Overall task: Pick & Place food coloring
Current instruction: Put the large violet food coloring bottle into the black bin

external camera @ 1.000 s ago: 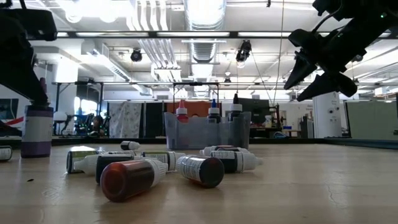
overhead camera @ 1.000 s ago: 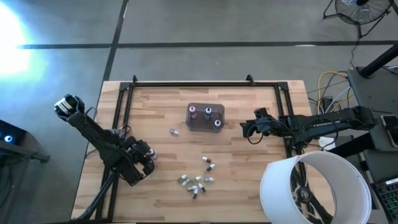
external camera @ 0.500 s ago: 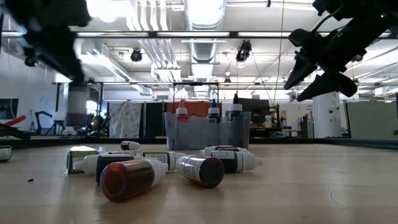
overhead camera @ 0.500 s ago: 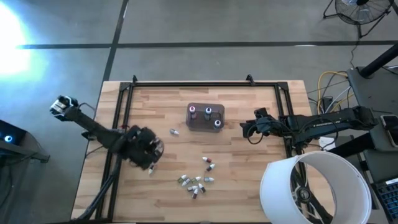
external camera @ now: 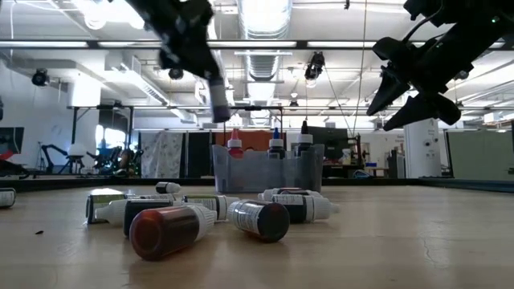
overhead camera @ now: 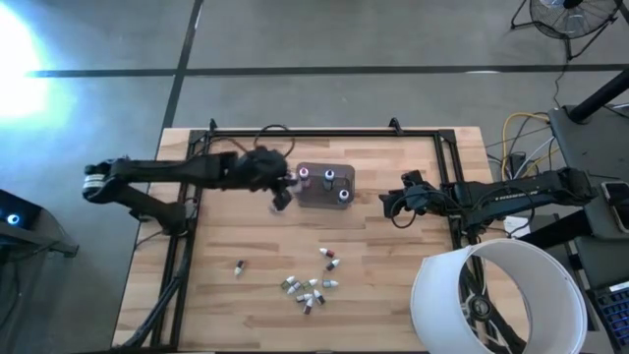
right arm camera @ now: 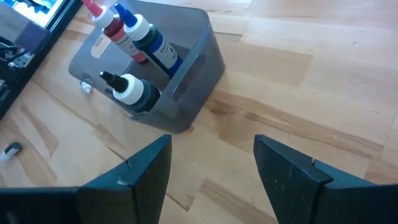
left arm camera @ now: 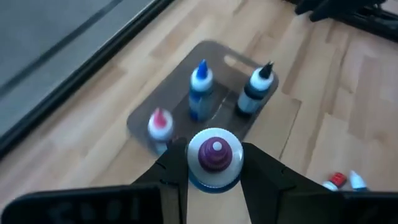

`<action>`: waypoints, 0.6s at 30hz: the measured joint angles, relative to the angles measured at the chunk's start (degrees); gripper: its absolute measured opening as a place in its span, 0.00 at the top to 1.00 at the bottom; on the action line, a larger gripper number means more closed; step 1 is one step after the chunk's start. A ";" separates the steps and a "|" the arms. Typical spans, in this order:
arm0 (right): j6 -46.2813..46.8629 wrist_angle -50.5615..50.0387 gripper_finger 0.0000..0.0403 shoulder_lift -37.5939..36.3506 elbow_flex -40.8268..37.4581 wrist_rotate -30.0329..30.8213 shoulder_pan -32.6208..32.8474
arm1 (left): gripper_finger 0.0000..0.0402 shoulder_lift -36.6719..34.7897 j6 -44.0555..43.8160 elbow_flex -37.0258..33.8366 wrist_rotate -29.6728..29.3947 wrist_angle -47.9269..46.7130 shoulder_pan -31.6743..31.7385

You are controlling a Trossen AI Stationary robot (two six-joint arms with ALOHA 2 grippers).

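Both arms raised above the tabletop (overhead camera: 393, 265)
Left pincer (left arm camera: 214, 163) clamps a purple-capped bottle (left arm camera: 215, 154); right pincer (right arm camera: 211, 162) hovers, fingers spread.

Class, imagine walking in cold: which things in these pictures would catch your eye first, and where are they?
The left gripper holds a purple-capped bottle in the air just beside the grey tub, where three bottles stand. A cluster of small bottles lies nearer the table's front edge, while the right gripper waits open right of the tub.
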 joint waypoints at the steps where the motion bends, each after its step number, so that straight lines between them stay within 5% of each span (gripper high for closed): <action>1: -0.06 0.00 0.45 0.00 0.00 0.00 0.00 | 0.81 1.62 2.18 0.92 1.20 1.25 0.51; 8: -0.25 0.00 0.45 -0.04 0.00 -0.02 0.00 | 0.81 16.01 12.28 10.60 3.06 0.74 -0.16; 12: -0.29 -0.01 0.45 -0.04 0.00 -0.02 0.00 | 0.81 22.34 15.50 14.68 -0.97 -3.59 0.00; 18: -0.24 -0.02 0.45 -0.04 0.00 -0.22 0.00 | 0.81 24.12 9.86 12.18 -3.76 -5.56 -0.12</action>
